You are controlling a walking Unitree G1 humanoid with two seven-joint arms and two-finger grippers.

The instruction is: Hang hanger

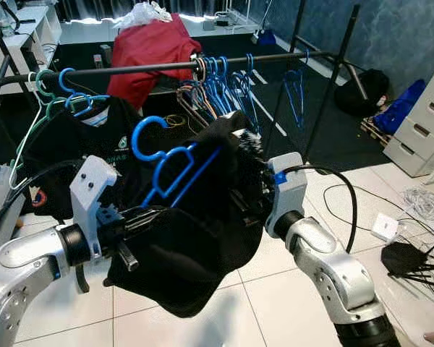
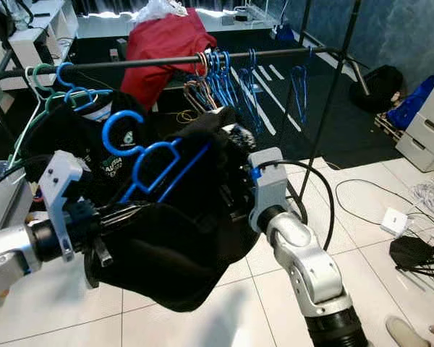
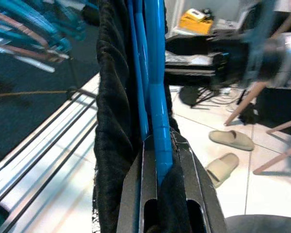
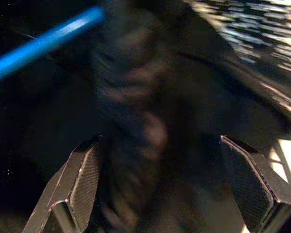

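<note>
Left gripper (image 3: 157,160) pinches blue hanger (image 1: 170,163) w/ black garment (image 1: 188,246) draped on it, held up nearest the robot; right gripper (image 4: 167,184), fingers spread, sits vs the cloth. Rail (image 1: 275,58) is beyond, hook not on it yet, so approx halfway: lift & hook remain.

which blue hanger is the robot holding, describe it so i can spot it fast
Start at the black clothes rail crossing the room, then drop to the black garment bunched between the two silver arms. The blue hanger sits in it, pinched by the left gripper. Unlike the other blue hangers, its hook is off the rail.
</note>
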